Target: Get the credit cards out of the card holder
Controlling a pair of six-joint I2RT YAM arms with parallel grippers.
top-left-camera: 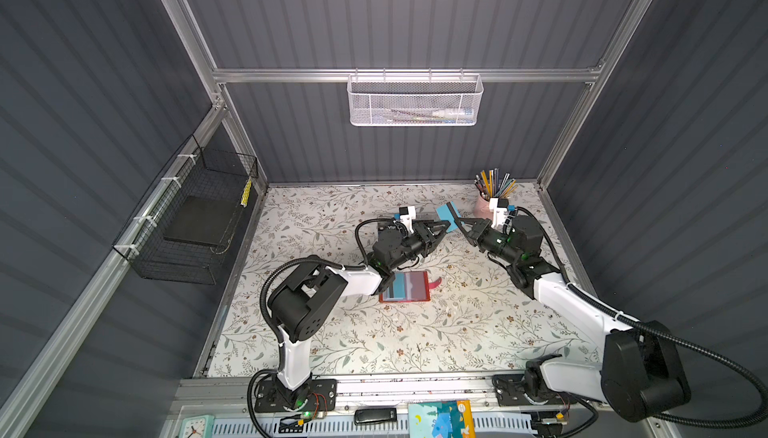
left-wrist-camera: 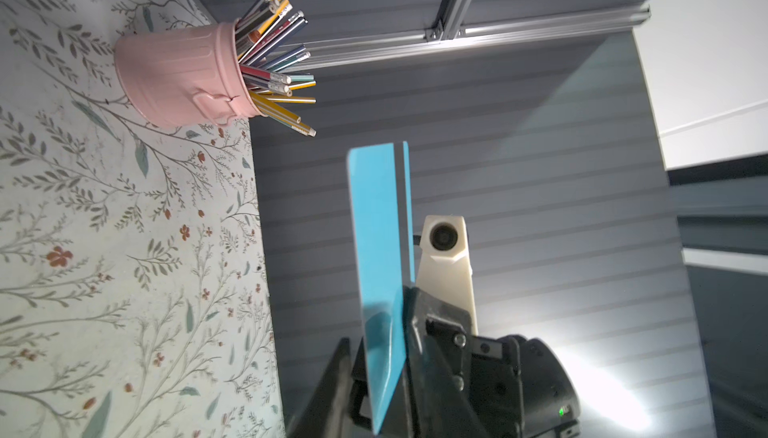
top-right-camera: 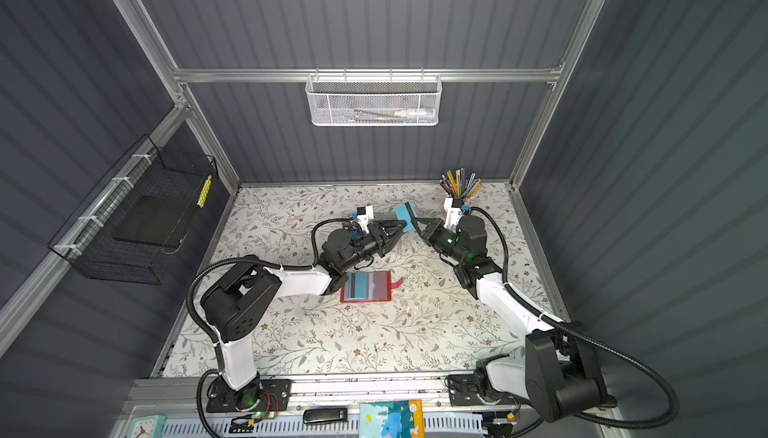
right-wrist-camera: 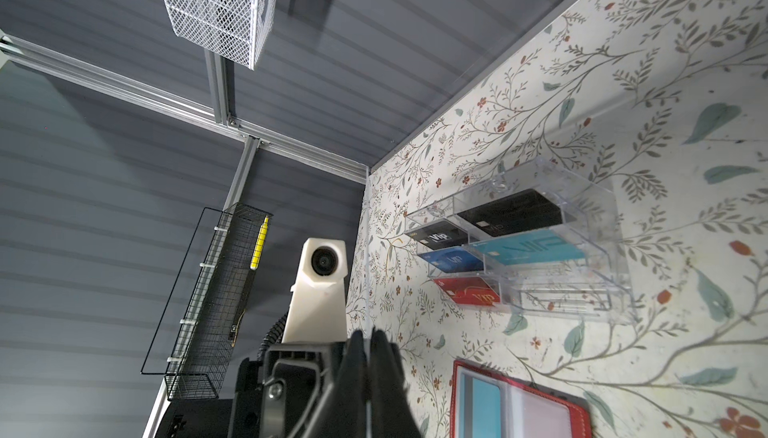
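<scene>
One red card holder (top-left-camera: 404,286) is lying open. One light-blue card (top-left-camera: 442,213) is sticking up in the air. One clear rack (right-wrist-camera: 602,215) is holding five cards: two black cards (right-wrist-camera: 511,211), one dark blue card (right-wrist-camera: 451,259), one teal card (right-wrist-camera: 536,249) and one red card (right-wrist-camera: 469,292). One pink cup (left-wrist-camera: 174,70) is holding many pencils (left-wrist-camera: 270,33). One white basket (top-left-camera: 415,103) and one black basket (top-left-camera: 166,261) are hanging.

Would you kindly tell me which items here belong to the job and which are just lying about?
Job: light-blue card, gripped by the right end effector; red card holder; teal card in its sleeve; acrylic rack.
Lying about: pink pencil cup; white mesh basket; black wire basket.
</scene>
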